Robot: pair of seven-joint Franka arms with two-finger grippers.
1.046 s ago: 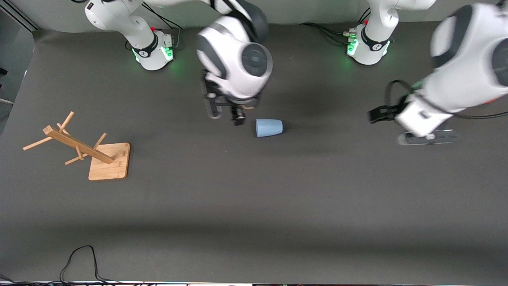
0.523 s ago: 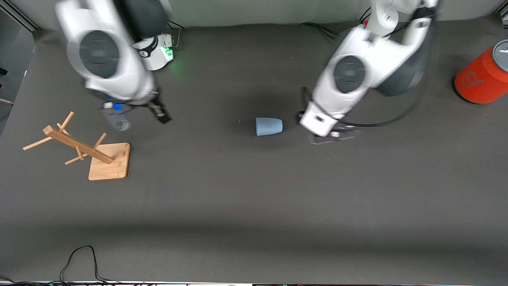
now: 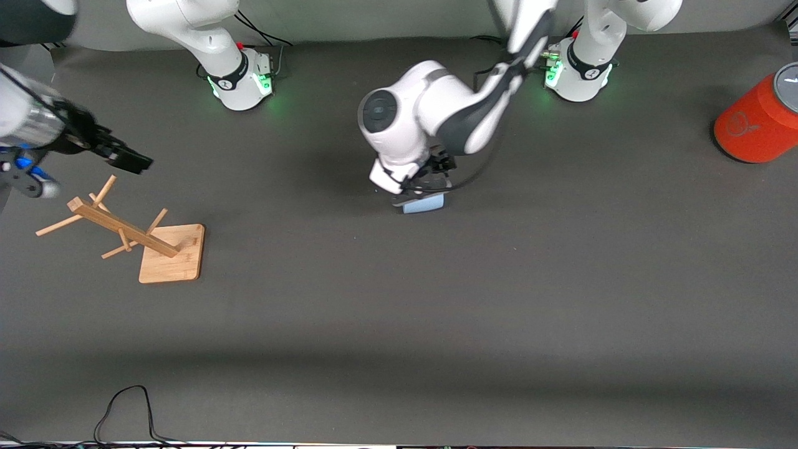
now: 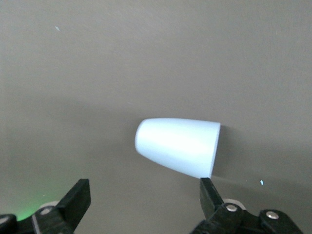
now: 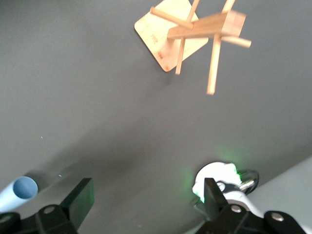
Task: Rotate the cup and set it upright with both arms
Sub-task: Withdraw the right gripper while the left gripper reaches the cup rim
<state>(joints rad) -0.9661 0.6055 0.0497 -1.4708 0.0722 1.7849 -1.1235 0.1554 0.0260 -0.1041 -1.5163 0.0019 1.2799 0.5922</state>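
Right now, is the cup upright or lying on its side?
On its side: the cup lies flat on the table, its tapered wall horizontal, beneath the open left gripper.

High front camera faces both bases; left wrist view looks closely down on the cup (image 4: 178, 146), shared with both others.
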